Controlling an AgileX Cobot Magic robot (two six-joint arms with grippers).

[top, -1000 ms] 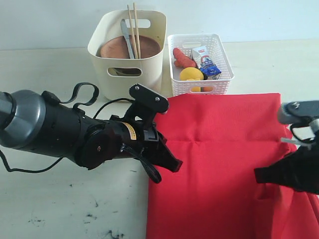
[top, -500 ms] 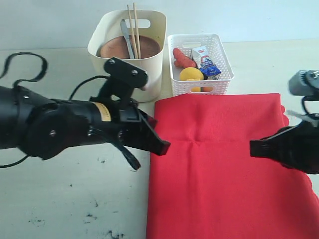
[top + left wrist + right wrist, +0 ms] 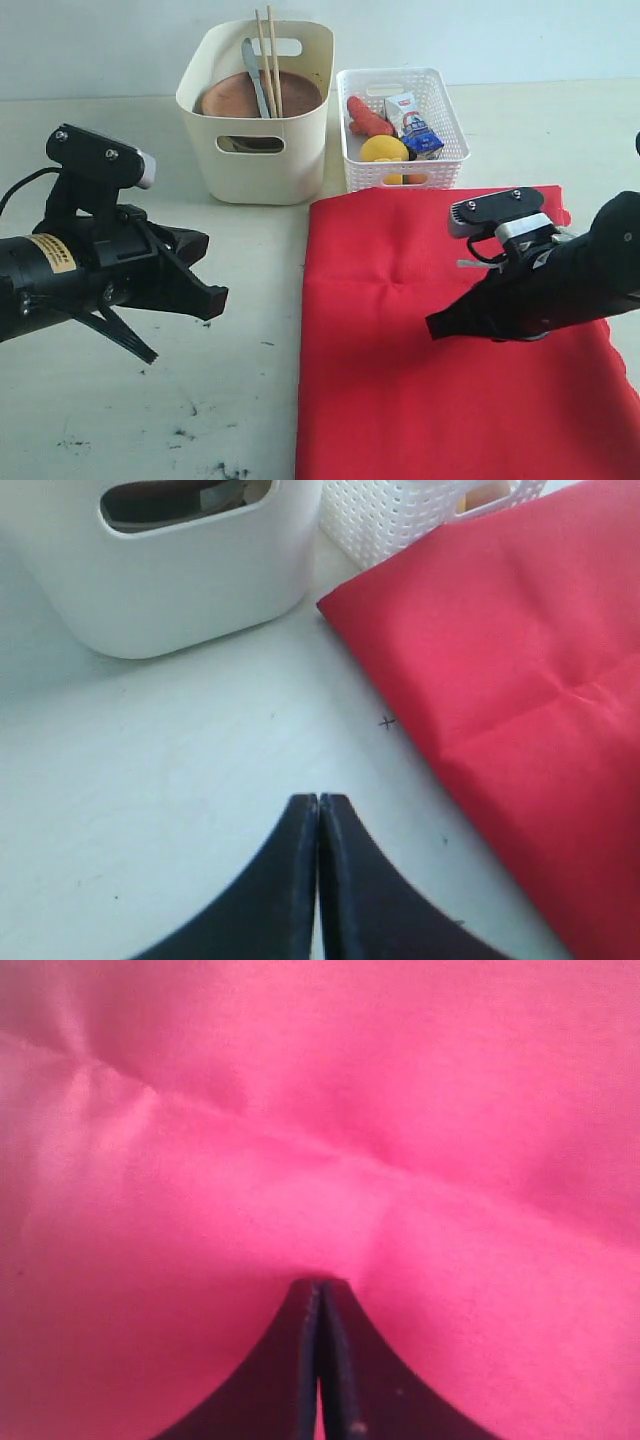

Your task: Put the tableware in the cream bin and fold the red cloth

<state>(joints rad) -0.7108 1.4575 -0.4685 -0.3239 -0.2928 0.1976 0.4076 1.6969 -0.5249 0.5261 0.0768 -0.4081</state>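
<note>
The left black gripper (image 3: 216, 302) is pressed shut over bare table; the right black gripper (image 3: 433, 328) is shut low over the large bright-red fabric cloth (image 3: 400, 420).

The left wrist view shows the left jaws meeting with nothing between them, above the pale scuffed table (image 3: 150, 760) and beside the cloth's left edge. The right wrist view shows only red fabric and creases running to the closed tips, and whether they pinch it cannot be told. The exterior view shows the tall smooth cream plastic bin (image 3: 262, 160), which holds the round brown plate (image 3: 225, 97), the wooden chopsticks (image 3: 268, 55) and the slim metal knife (image 3: 254, 78). The cloth lies flat, and its far edge is just in front of the white lattice basket (image 3: 440, 135) beside that bin.
</note>
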